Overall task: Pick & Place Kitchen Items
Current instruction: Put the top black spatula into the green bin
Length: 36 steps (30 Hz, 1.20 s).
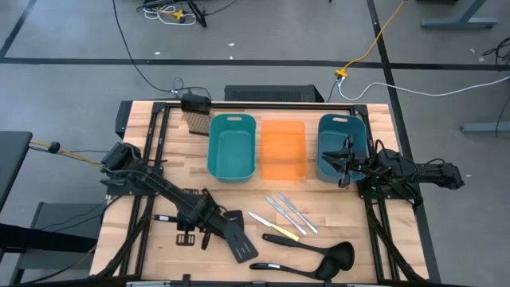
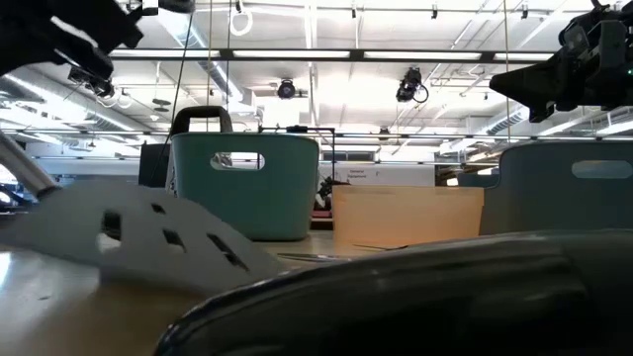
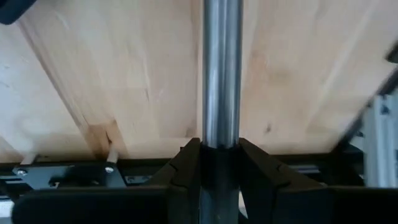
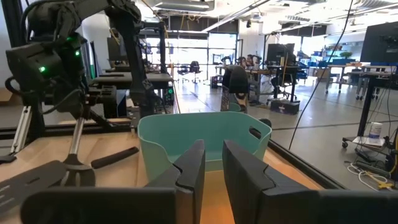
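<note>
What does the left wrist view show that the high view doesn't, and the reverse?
Left wrist only: the left claw clamped on the steel handle, seen close. High only: three bins, knives, a ladle, the spatula's black head, and the right claw over the right bin. Both: the wooden table.

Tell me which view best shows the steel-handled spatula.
High view: the steel-handled spatula's black head shows under the left gripper. Left wrist view shows only its handle between the fingers; low view its blade and part of its handle; right wrist view sees it from afar.

left tool (image 1: 209, 226) low and clamped at the near left, right tool (image 1: 344, 165) raised, fingers slightly parted
</note>
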Each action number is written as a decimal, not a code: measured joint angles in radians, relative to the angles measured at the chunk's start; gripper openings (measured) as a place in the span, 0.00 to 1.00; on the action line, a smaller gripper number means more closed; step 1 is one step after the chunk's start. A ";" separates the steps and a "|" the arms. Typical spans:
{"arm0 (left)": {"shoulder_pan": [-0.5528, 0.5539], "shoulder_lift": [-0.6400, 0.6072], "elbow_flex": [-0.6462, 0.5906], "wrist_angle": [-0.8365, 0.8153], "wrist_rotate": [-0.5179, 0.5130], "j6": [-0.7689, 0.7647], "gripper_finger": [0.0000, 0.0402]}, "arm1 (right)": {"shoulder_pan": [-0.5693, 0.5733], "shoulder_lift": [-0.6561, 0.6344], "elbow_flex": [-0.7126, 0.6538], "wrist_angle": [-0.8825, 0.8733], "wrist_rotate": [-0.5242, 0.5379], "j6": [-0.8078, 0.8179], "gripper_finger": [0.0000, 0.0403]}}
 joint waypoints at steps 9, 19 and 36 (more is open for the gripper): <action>0.039 -0.001 0.022 -0.021 0.070 -0.038 0.21 | 0.000 0.000 0.000 0.000 0.000 0.000 0.17; 0.052 -0.001 0.022 -0.082 0.151 0.010 0.21 | 0.000 0.000 0.000 0.000 0.000 -0.008 0.17; 0.099 -0.002 0.022 -0.043 0.309 0.100 0.21 | 0.000 0.000 0.000 0.000 0.000 -0.009 0.17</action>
